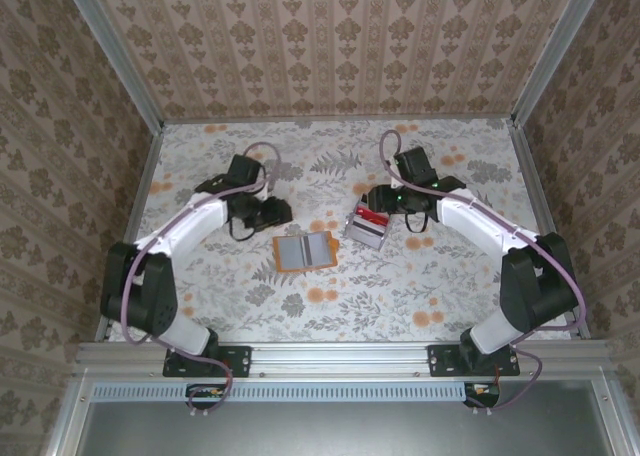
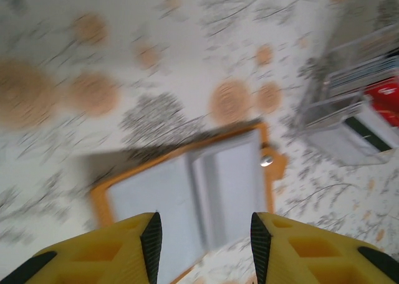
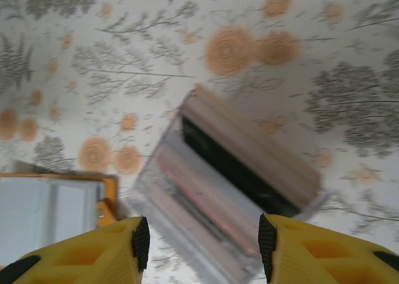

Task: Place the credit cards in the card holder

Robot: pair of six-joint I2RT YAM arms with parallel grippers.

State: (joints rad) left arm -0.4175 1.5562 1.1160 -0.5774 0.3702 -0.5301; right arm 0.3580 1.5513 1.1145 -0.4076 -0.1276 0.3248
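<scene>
1. The desk (image 1: pixel 330 151), its pale cover printed with grey leaves and orange flowers, spreads beneath both pairs of jaws.
2. Walls (image 1: pixel 330 36) in beige damask wallpaper rise beyond the jaws and to either side.
3. Aluminium frame posts (image 1: pixel 112 51) stand at the far corners; a metal rail (image 1: pixel 340 354) edges the desk's near side.

grey slotted rack (image 1: pixel 362 233), floral-patterned table (image 1: pixel 450 276)

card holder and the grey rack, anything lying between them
Nothing. A narrow strip of bare floral tablecloth separates the open card holder from the grey rack, clearest in the top external view; they do not touch.
</scene>
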